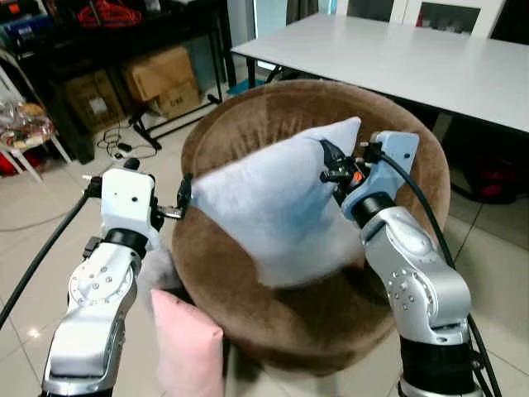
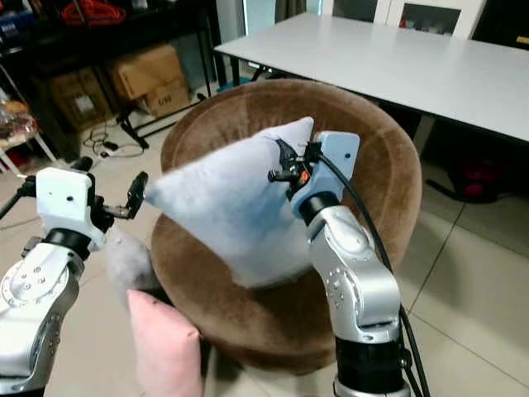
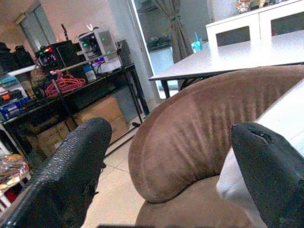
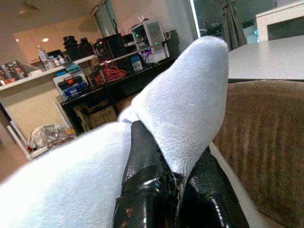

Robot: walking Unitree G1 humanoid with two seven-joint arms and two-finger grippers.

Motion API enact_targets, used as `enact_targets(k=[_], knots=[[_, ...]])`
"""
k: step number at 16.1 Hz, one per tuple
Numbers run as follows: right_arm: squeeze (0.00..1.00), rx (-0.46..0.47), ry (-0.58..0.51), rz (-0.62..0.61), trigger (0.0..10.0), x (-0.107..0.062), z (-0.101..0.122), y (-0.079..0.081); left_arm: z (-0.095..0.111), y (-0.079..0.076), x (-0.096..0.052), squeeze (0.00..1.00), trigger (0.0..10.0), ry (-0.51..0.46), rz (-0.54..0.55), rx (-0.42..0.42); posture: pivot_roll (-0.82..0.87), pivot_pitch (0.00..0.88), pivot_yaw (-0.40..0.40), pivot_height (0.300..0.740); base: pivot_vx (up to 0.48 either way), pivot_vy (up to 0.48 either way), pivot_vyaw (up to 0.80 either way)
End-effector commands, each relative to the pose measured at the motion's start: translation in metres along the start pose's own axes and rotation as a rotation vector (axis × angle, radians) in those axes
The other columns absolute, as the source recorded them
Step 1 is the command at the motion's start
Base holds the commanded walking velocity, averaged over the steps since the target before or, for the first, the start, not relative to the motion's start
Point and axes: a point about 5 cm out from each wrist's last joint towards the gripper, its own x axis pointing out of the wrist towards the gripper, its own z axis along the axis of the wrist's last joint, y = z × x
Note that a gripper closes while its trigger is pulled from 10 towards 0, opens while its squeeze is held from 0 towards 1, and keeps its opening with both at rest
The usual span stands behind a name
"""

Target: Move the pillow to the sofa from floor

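Note:
A pale blue-white pillow (image 1: 273, 207) hangs tilted above the seat of a round brown sofa chair (image 1: 248, 124). My right gripper (image 1: 335, 165) is shut on the pillow's upper right corner, and the right wrist view shows fabric bunched between its fingers (image 4: 142, 156). My left gripper (image 1: 182, 203) is open at the pillow's left corner. In the left wrist view its fingers (image 3: 76, 161) spread wide, with the pillow's edge (image 3: 285, 114) beside one fingertip and nothing clamped between them.
A pink pillow (image 1: 186, 347) and a grey one (image 1: 161, 273) lie on the tiled floor at the chair's front left. A white table (image 1: 413, 58) stands behind the chair. Cardboard boxes (image 1: 161, 74) and dark shelving are at the back left.

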Motion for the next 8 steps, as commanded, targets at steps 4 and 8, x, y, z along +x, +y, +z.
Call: enact_targets(k=[4, 8], knots=[[0.00, -0.012, -0.081, 0.029, 10.0, 0.0016, 0.0179, 0.0051, 0.0034, -0.0024, 0.0002, 0.00, 10.0, -0.011, -0.017, 0.012, -0.08, 0.000, 0.072, 0.740, 0.329, 0.000, 0.00], [0.00, -0.008, -0.086, 0.024, 10.0, 0.0020, 0.0187, 0.0039, 0.0030, -0.0030, 0.0004, 0.00, 10.0, -0.009, -0.018, 0.011, -0.08, 0.000, 0.071, 0.740, 0.327, 0.000, 0.00]])
